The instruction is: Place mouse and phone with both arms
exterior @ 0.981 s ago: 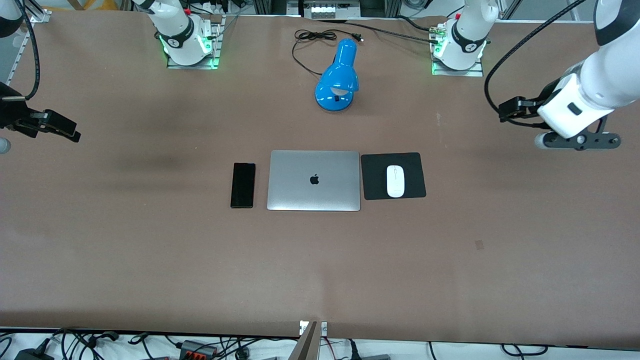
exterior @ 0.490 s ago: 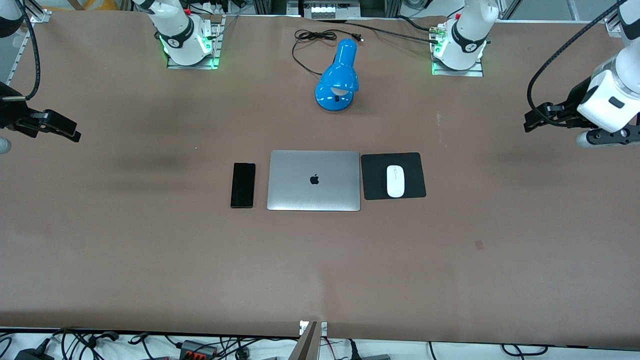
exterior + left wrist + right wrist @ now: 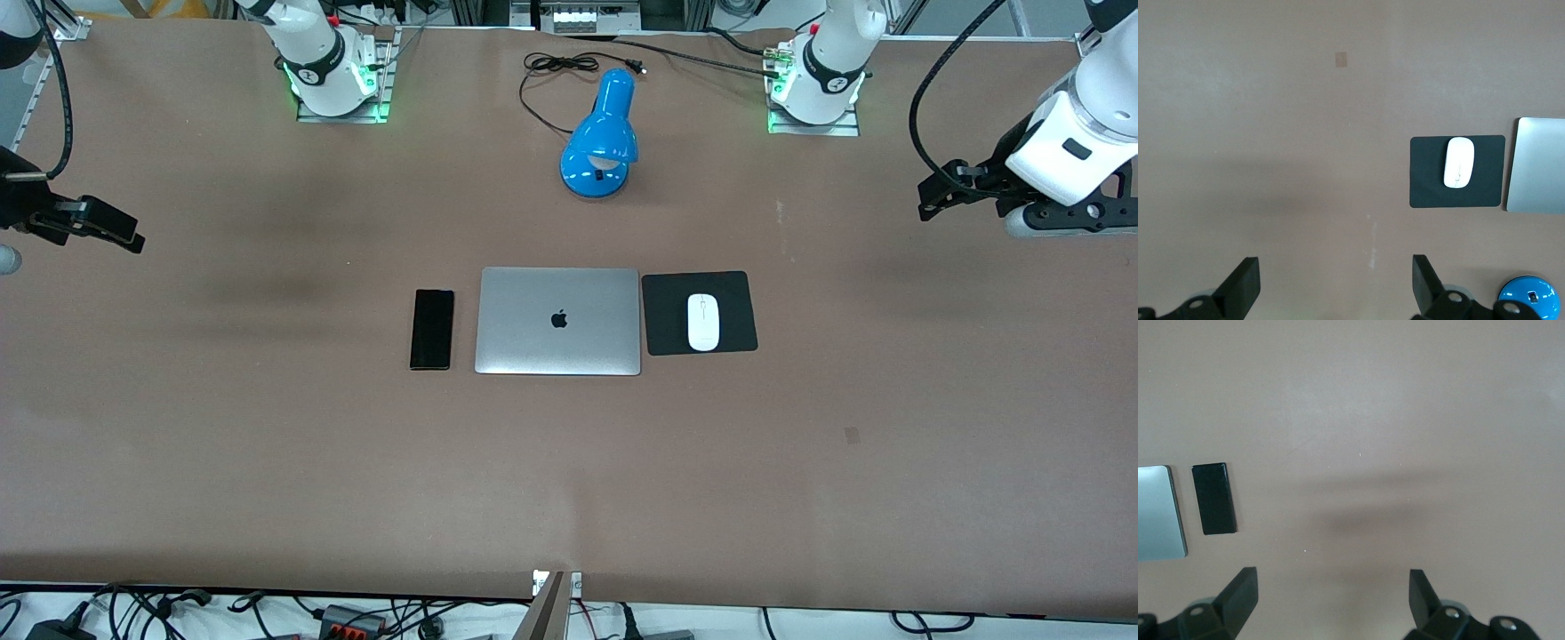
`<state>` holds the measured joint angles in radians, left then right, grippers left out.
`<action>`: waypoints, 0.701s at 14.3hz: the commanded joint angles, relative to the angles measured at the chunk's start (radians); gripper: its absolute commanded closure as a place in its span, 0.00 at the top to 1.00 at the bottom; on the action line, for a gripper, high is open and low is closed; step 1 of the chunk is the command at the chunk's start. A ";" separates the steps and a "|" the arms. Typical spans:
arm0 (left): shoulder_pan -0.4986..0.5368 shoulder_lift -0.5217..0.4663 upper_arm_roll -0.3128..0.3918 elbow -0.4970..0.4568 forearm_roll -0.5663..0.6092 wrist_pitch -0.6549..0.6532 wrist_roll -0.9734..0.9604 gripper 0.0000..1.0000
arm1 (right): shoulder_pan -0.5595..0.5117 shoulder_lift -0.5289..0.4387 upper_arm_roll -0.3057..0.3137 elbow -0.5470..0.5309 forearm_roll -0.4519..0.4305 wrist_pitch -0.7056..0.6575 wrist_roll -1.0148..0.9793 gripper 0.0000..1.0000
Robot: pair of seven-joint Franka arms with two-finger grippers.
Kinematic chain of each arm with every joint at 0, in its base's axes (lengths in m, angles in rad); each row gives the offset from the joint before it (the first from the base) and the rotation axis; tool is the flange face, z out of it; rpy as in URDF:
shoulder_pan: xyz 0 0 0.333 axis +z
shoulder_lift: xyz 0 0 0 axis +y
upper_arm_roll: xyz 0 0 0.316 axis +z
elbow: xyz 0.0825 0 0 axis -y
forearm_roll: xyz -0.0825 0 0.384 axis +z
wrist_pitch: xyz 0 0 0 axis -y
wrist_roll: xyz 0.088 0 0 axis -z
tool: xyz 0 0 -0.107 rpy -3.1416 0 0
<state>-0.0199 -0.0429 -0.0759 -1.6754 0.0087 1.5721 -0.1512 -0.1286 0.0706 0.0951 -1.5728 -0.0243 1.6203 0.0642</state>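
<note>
The white mouse [image 3: 702,322] lies on a square black mat [image 3: 738,336] beside the closed silver laptop [image 3: 558,321], toward the left arm's end of the table. It also shows in the left wrist view [image 3: 1459,162]. The black phone [image 3: 432,329] lies flat on the table beside the laptop, toward the right arm's end; it shows in the right wrist view [image 3: 1214,498]. My left gripper [image 3: 942,194] is open and empty, up over bare table at the left arm's end. My right gripper [image 3: 111,230] is open and empty, up over bare table at the right arm's end.
A blue desk lamp [image 3: 603,142] lies on the table between the two arm bases, farther from the front camera than the laptop, with its black cord [image 3: 560,64] trailing toward the table's edge. Cables hang along the near edge.
The left arm has drawn back toward its end of the table. The right arm has not moved. Mouse and phone stay put.
</note>
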 commanded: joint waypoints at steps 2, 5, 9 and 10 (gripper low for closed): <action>0.005 -0.022 -0.008 -0.023 0.020 0.014 0.006 1.00 | -0.003 0.006 0.008 0.019 -0.011 -0.019 -0.017 1.00; 0.008 -0.020 -0.007 -0.023 0.019 0.011 -0.001 1.00 | -0.002 0.005 0.008 0.019 -0.011 -0.026 -0.017 1.00; 0.011 -0.020 -0.007 -0.023 0.014 0.000 -0.001 1.00 | -0.006 0.006 0.005 0.019 -0.011 -0.028 -0.020 1.00; 0.011 -0.020 -0.007 -0.023 0.013 -0.001 -0.001 1.00 | -0.006 0.005 0.005 0.019 -0.011 -0.031 -0.020 1.00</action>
<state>-0.0151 -0.0429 -0.0781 -1.6785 0.0087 1.5712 -0.1520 -0.1288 0.0706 0.0957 -1.5728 -0.0244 1.6123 0.0629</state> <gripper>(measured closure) 0.000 0.000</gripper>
